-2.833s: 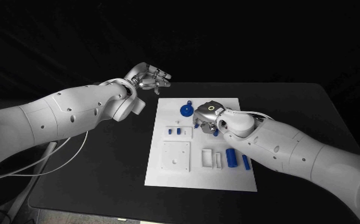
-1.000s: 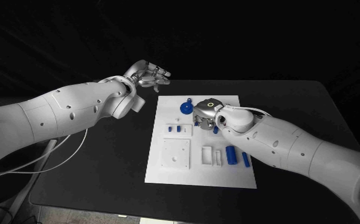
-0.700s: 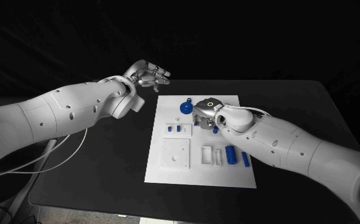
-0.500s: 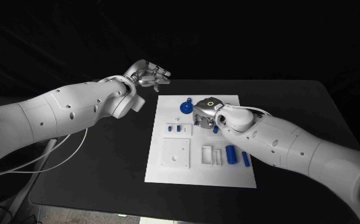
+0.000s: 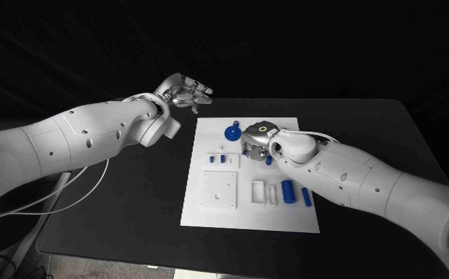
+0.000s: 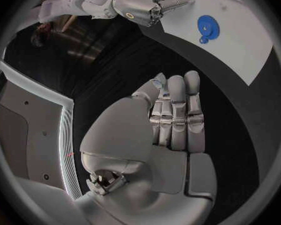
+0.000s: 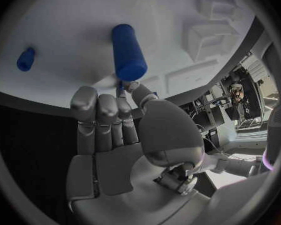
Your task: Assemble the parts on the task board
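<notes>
Over task board (image 5: 217, 217), right robot hand (image 5: 256, 141) pinching part (image 5: 268, 160)

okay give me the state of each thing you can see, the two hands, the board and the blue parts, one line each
left hand: off the board, holding nothing, fingers loosely curled.
right hand: down on the board, pinching a small blue part.
task board: flat on the table.
blue disc: flat near the board's far edge.
blue cylinder: lying on its side.

My left hand (image 5: 185, 93) hangs over the black table (image 5: 140, 181) beyond the board's (image 5: 251, 217) far left corner, fingers curled, holding nothing I can make out. My right hand (image 5: 258, 141) is down on the board's middle, just beside a blue disc (image 5: 231, 135). Two small blue pegs (image 5: 217, 160) stand nearby, and two blue cylinders (image 5: 296, 194) lie near the right edge.
</notes>
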`<action>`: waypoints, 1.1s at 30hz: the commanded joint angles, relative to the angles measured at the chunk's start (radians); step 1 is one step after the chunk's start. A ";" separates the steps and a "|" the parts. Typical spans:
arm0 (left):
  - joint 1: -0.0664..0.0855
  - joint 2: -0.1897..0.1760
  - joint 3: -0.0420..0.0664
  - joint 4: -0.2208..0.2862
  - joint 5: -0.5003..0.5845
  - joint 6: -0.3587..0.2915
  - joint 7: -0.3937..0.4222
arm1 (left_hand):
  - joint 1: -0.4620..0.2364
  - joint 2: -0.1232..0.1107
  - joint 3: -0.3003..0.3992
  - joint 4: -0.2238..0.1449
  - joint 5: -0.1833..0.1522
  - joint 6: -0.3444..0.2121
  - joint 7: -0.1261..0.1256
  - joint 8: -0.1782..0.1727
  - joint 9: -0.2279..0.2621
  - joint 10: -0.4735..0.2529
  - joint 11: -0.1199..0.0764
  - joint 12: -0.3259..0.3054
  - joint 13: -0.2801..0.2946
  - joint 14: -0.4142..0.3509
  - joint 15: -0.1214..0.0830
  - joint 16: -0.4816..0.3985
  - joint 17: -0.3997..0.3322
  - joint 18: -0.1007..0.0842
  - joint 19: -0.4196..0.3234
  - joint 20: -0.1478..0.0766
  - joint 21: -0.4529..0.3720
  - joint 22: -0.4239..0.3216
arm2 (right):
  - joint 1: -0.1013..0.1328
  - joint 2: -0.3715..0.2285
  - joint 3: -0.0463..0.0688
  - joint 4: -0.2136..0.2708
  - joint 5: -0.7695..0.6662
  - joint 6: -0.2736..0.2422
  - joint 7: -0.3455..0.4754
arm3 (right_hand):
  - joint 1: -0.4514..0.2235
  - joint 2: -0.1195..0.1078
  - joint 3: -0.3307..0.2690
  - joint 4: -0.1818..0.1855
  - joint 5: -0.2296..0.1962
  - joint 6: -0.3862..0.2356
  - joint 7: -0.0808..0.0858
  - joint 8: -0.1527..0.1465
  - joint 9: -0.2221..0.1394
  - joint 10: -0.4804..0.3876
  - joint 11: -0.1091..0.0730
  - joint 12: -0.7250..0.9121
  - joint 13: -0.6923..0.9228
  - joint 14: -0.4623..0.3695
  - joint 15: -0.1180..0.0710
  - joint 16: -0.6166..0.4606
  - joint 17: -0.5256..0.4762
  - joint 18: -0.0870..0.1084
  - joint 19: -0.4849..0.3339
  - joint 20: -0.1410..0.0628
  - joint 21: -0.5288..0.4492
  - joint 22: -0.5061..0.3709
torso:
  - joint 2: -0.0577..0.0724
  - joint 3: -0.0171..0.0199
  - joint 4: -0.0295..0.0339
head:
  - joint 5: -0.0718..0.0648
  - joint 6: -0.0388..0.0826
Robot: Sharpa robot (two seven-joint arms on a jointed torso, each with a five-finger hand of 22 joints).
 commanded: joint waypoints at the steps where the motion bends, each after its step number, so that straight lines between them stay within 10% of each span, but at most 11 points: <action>1: 0.002 0.001 0.001 0.003 0.004 0.007 0.001 | 0.003 -0.006 0.002 0.004 0.001 -0.005 0.001 0.000 0.000 -0.009 0.001 0.007 0.000 -0.002 0.008 -0.004 0.002 0.009 0.006 -0.002 -0.006 0.001 | -0.020 0.000 -0.017 -0.008 -0.021 0.119 -0.001 | -0.014 -0.001 0.004 -0.001 0.012 -0.012 0.001 0.004 0.002 -0.007 0.001 -0.005 -0.001 -0.003 0.003 -0.005 -0.001 0.007 -0.003 0.003 -0.005 0.101 | 0.000 0.0009 -0.0009 | 0.000 -0.001; 20: 0.002 0.003 0.001 0.004 0.000 0.014 -0.005 | 0.008 -0.006 0.005 0.001 0.004 -0.007 0.002 0.000 0.000 -0.009 0.001 0.008 0.000 -0.001 0.008 -0.004 0.002 0.010 0.007 -0.002 -0.007 0.008 | -0.020 0.003 -0.030 -0.025 -0.014 0.158 0.006 | -0.027 -0.004 0.033 -0.005 0.079 0.003 -0.002 0.006 0.003 -0.009 -0.001 -0.004 -0.003 -0.005 0.003 -0.004 -0.003 0.008 -0.005 0.004 -0.011 0.101 | 0.000 0.0009 0.0002 | -0.001 0.000; 33: 0.002 -0.001 0.000 0.009 -0.001 0.014 -0.008 | 0.009 -0.005 0.006 -0.002 0.006 -0.008 0.002 0.000 0.000 -0.009 0.001 0.008 0.000 -0.001 0.008 -0.003 0.002 0.010 0.007 -0.002 -0.007 0.012 | -0.020 -0.006 -0.030 -0.008 0.000 0.044 -0.004 | -0.051 0.000 0.053 0.000 0.148 0.043 -0.014 0.005 0.004 -0.002 -0.012 -0.002 0.000 0.002 -0.006 -0.003 -0.002 0.004 0.003 -0.005 0.009 0.104 | -0.001 -0.0001 -0.0008 | -0.004 0.003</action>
